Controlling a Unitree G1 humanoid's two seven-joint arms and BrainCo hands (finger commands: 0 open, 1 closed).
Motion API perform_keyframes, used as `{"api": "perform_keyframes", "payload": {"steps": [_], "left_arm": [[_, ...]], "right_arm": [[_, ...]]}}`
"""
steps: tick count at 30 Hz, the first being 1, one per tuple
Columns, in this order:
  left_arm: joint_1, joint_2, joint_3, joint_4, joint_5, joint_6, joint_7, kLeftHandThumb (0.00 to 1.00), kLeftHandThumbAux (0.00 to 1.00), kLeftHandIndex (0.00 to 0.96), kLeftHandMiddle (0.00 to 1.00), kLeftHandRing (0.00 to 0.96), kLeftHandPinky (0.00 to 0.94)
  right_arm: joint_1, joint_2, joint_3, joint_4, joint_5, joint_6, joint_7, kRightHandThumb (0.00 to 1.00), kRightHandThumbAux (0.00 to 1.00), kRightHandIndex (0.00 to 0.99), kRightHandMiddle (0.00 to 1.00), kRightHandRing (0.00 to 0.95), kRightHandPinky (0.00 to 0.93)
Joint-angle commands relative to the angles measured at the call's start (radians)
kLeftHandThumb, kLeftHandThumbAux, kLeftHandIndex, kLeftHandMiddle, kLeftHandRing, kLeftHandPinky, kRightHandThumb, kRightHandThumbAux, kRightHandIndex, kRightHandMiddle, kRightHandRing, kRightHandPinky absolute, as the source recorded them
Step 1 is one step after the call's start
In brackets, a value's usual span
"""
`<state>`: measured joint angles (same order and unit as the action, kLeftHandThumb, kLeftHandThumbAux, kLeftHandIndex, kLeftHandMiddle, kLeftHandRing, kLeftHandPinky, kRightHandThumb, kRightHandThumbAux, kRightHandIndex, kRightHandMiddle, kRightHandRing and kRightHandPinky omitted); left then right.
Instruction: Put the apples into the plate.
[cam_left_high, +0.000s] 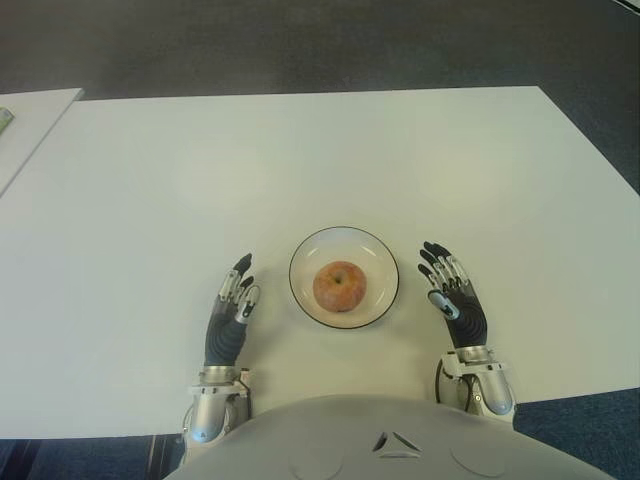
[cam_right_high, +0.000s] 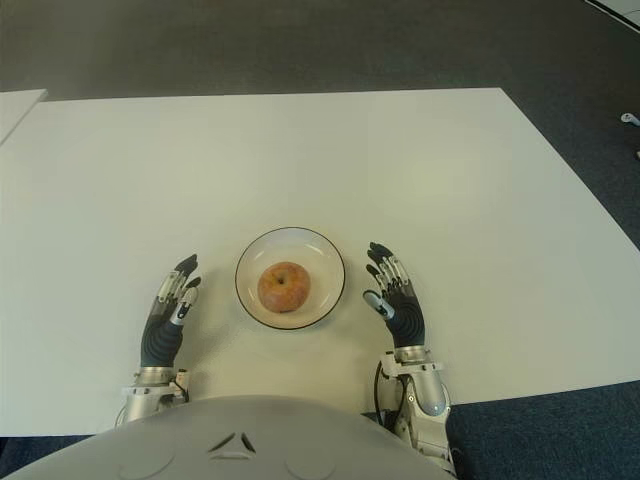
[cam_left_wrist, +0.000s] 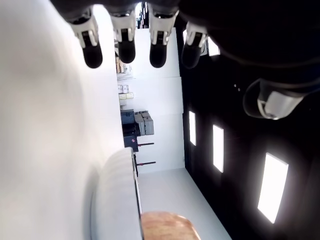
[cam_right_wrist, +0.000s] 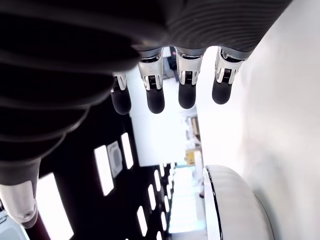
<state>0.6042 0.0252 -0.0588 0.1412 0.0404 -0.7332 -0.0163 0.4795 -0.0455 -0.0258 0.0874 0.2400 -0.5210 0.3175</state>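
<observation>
Here the apple (cam_left_high: 340, 286) sits in the plate (cam_left_high: 309, 249), between both hands' spread, empty fingers (cam_left_high: 240, 285).

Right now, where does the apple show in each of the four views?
Left eye view: apple in the plate, between both hands.
Right eye view: apple, left of picture centre.
Left wrist view: apple at the picture's edge.
Right wrist view: not visible.
Shared landmark: the plate's dark rim.

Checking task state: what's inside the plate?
One apple sits in the plate, near its centre. The patch of plate under the apple is hidden. Both hands are open, either side.
</observation>
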Motion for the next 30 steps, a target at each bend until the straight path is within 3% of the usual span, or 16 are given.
{"api": "perform_keyframes", "payload": {"steps": [1, 30], "left_arm": [[0.012, -0.008, -0.012, 0.045, -0.002, 0.025, -0.010, 0.005, 0.346, 0.134, 0.097, 0.076, 0.120], [0.035, -0.027, -0.024, 0.012, -0.029, 0.040, -0.020, 0.006, 0.369, 0.108, 0.110, 0.092, 0.132]], "right_arm": [[0.071, -0.001, 0.000, 0.060, -0.008, 0.099, -0.015, 0.191, 0.560, 0.110, 0.119, 0.076, 0.085], [0.080, -0.022, 0.011, 0.015, -0.060, 0.131, -0.043, 0.182, 0.545, 0.093, 0.076, 0.025, 0.023]]}}
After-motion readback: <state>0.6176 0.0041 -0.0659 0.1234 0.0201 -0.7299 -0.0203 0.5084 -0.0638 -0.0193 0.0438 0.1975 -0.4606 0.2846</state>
